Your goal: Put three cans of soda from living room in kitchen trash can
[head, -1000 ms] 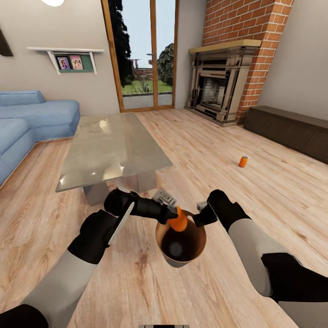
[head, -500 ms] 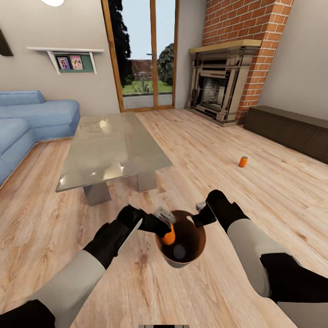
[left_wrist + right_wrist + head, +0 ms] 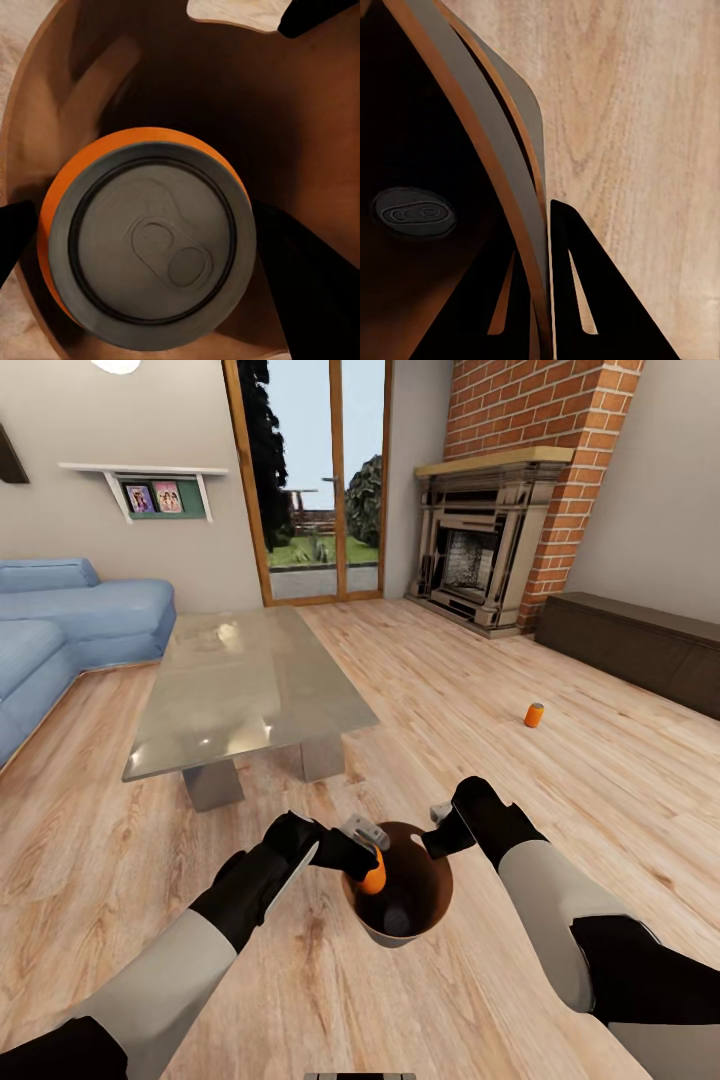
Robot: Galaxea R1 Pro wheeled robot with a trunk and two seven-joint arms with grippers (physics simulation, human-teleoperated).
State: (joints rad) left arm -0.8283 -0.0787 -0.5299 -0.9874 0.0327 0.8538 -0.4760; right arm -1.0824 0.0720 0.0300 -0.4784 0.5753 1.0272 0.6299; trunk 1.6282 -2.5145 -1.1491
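head view: can (image 3: 372, 879) (left pincer (image 3: 367, 857)) inside bin (image 3: 430, 905)

Light wood plank floor (image 3: 560, 760) runs to a red brick fireplace (image 3: 480, 550) and tall glass doors (image 3: 310, 480) bright with garden daylight. A glass table (image 3: 240, 680) stands near a blue sofa (image 3: 70, 620), with a shelf on the far wall.

Left arm: we reach it forward and inward, left hand (image 3: 368, 857) closed on a soda can (image 3: 372, 878), one finger on each side of it. Right arm: bent inward, right hand (image 3: 437, 830) clamped over the trash can rim (image 3: 436, 860).
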